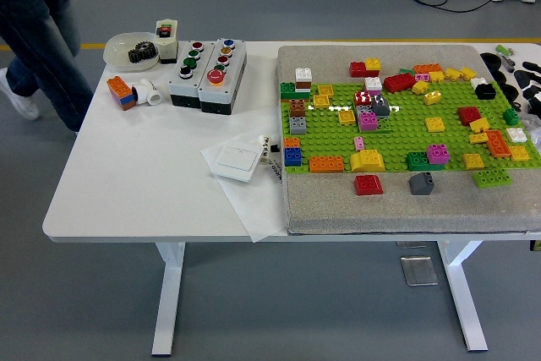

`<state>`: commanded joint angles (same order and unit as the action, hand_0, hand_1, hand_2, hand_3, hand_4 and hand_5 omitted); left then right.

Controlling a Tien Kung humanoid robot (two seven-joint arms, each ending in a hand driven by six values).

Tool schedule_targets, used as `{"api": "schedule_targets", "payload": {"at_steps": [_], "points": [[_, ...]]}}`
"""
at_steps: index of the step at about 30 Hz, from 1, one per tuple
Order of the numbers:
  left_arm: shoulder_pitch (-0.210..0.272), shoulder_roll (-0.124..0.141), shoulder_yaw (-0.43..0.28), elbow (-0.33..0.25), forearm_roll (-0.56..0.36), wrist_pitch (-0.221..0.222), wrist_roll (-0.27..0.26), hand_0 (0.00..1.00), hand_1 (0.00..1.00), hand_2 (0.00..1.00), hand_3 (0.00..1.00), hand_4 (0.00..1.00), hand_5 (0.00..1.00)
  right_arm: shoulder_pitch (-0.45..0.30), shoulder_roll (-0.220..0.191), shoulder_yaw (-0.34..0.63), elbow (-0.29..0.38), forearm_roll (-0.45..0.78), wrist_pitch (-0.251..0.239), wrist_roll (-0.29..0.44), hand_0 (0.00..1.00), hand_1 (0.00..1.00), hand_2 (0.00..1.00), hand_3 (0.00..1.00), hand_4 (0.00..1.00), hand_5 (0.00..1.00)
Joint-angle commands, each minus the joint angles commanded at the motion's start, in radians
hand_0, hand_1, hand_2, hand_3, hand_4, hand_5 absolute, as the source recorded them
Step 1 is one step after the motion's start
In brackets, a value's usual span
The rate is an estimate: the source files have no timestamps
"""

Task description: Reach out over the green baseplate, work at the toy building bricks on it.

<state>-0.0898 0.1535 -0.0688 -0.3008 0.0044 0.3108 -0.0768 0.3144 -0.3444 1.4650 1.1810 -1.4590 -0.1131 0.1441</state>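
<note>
White table bears a green baseplate studded with bright mixed bricks; the right hand shows at the right edge.

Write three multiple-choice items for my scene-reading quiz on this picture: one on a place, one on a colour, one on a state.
1. Where is the loose red brick?
A. on the grey foam mat, in front of the green baseplate
B. in the white bowl
C. on the floor

2. What colour is the large mushroom button on the grey button box?
A. blue
B. red
C. yellow

3. What is the robot doing to the bricks?
A. left hand gripping one
B. right hand pressing one
C. neither hand is touching one

Answers: 1 A, it lies off the plate's near edge; 2 B, the cap is red; 3 C, the right hand is well above them.
</note>
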Motion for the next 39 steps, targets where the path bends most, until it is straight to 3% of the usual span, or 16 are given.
{"api": "schedule_targets", "payload": {"at_steps": [4, 13, 14, 19, 20, 21, 31, 32, 39], "points": [[-0.001, 0.001, 0.001, 0.000, -0.001, 0.000, 0.000, 0.820, 0.817, 0.824, 0.672, 0.683, 0.654, 0.000, -0.014, -0.014, 0.018, -0.104, 0.022, 0.005, 0.701, 0.688, 0.727, 0.676, 0.956, 0.318], [-0.001, 0.002, 0.001, 0.001, -0.003, 0.001, -0.001, 0.819, 0.817, 0.825, 0.671, 0.682, 0.654, 0.004, -0.043, -0.089, 0.096, -0.480, 0.135, 0.015, 0.679, 0.675, 0.718, 0.690, 0.986, 0.295], [-0.001, 0.002, 0.003, 0.001, -0.005, 0.002, -0.002, 0.819, 0.817, 0.825, 0.670, 0.682, 0.654, 0.006, -0.044, -0.105, 0.105, -0.526, 0.146, 0.016, 0.609, 0.612, 0.641, 0.669, 0.997, 0.216], [-0.002, 0.003, 0.004, 0.001, -0.009, 0.002, -0.004, 0.819, 0.817, 0.825, 0.670, 0.682, 0.654, 0.016, -0.047, -0.147, 0.124, -0.734, 0.177, 0.022, 0.609, 0.612, 0.641, 0.669, 0.997, 0.216], [-0.003, 0.003, 0.004, 0.001, -0.008, 0.002, -0.003, 0.818, 0.817, 0.825, 0.670, 0.682, 0.652, 0.018, -0.048, -0.156, 0.127, -0.769, 0.184, 0.023, 0.559, 0.569, 0.583, 0.636, 0.966, 0.156], [-0.003, 0.003, 0.004, 0.001, -0.007, 0.002, -0.003, 0.818, 0.817, 0.825, 0.670, 0.682, 0.652, 0.020, -0.049, -0.163, 0.131, -0.792, 0.191, 0.023, 0.559, 0.569, 0.583, 0.636, 0.966, 0.156], [-0.002, 0.005, 0.001, 0.002, -0.004, 0.002, -0.001, 0.818, 0.817, 0.825, 0.670, 0.682, 0.653, 0.022, -0.048, -0.155, 0.136, -0.777, 0.181, 0.013, 0.567, 0.568, 0.580, 0.632, 0.959, 0.153], [-0.002, 0.005, 0.000, 0.002, -0.003, 0.002, 0.000, 0.819, 0.817, 0.825, 0.670, 0.683, 0.654, 0.022, -0.048, -0.155, 0.136, -0.776, 0.180, 0.013, 0.572, 0.585, 0.603, 0.643, 0.979, 0.201], [-0.002, 0.005, -0.003, 0.002, 0.002, 0.002, 0.002, 0.819, 0.817, 0.826, 0.670, 0.681, 0.652, 0.017, -0.047, -0.131, 0.136, -0.777, 0.199, 0.019, 0.585, 0.597, 0.630, 0.666, 0.998, 0.225]]}}
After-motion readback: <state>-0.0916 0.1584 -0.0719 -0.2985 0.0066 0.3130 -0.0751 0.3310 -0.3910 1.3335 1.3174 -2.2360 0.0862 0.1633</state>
